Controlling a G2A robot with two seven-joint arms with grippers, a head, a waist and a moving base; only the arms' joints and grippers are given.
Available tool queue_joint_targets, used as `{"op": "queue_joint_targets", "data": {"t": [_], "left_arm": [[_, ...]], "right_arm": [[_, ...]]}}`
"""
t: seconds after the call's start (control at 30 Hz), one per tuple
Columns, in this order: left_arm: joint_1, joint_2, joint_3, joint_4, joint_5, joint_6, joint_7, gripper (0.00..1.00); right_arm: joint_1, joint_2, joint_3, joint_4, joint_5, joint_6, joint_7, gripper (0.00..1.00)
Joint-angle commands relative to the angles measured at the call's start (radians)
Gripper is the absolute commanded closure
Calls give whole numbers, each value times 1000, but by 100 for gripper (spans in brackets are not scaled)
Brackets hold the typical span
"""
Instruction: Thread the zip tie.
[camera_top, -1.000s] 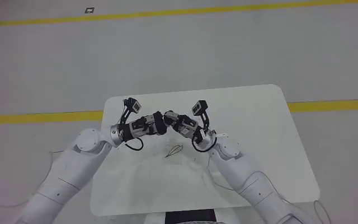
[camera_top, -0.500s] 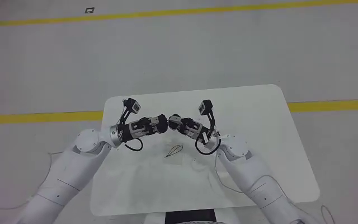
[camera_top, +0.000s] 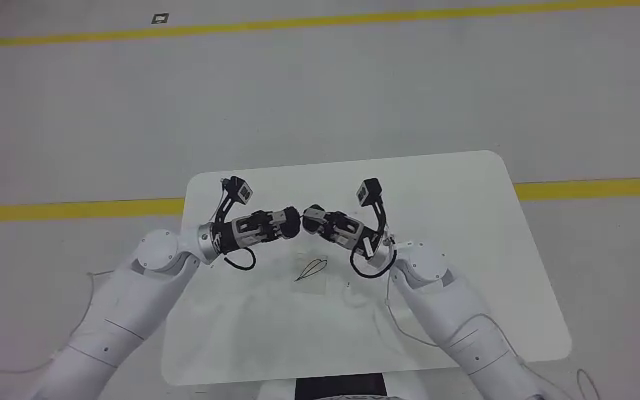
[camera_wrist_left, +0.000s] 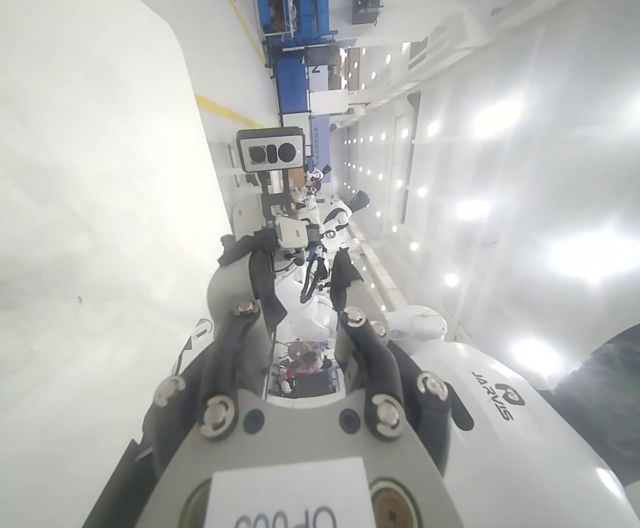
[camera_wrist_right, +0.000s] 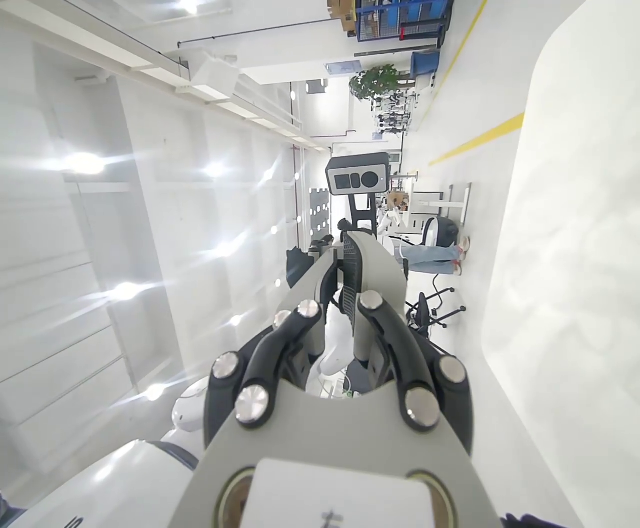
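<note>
The zip tie (camera_top: 312, 268) lies on the white table (camera_top: 450, 200) as a thin dark loop, just in front of the two grippers and apart from both. Above the middle of the table the grippers face each other tip to tip, a small gap between them. My left gripper (camera_top: 291, 220) is open, and its wrist view shows nothing between its black fingertips (camera_wrist_left: 345, 267). My right gripper (camera_top: 311, 215) has its fingers closed together at the tips (camera_wrist_right: 342, 245), with no tie visible in them.
The table's rounded far edge (camera_top: 350, 165) runs behind the arms, with grey floor and a yellow line (camera_top: 300, 22) beyond. Bare table surface (camera_top: 470, 280) lies to the right and in front of the zip tie.
One second ago the two grippers overlapped at the centre. The right arm has since drawn back to the right, leaving a small gap. The zip tie has not moved.
</note>
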Motion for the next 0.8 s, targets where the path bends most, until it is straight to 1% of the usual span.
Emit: {"op": "queue_joint_targets", "data": {"t": [0.0,0.23,0.27,0.3,0.33,0.6,0.63,0.67,0.77], "left_arm": [[-2,-2,0,3,1,3,-2,80],[-4,-7,-4,11,6,8,-9,84],[-4,-7,-4,12,7,9,-10,86],[-4,-8,-5,13,8,10,-11,95],[-4,-8,-5,14,9,10,-11,100],[-3,-13,-11,20,18,14,-20,100],[-3,-13,-12,21,19,15,-21,100],[-2,-14,-12,21,19,15,-21,100],[-3,-14,-19,23,19,17,-29,100]], "right_arm": [[1,0,-2,0,2,0,0,100],[5,0,-11,3,10,-1,-4,100],[5,0,-12,3,10,-1,-4,100],[5,0,-12,4,11,-1,-5,100],[6,1,-13,4,11,-2,-6,100],[2,4,-10,-1,15,-5,-7,100],[1,4,-10,-2,14,-5,-6,70],[0,5,-8,-3,14,-4,-6,0],[-5,8,1,-8,19,-3,0,0]]}}
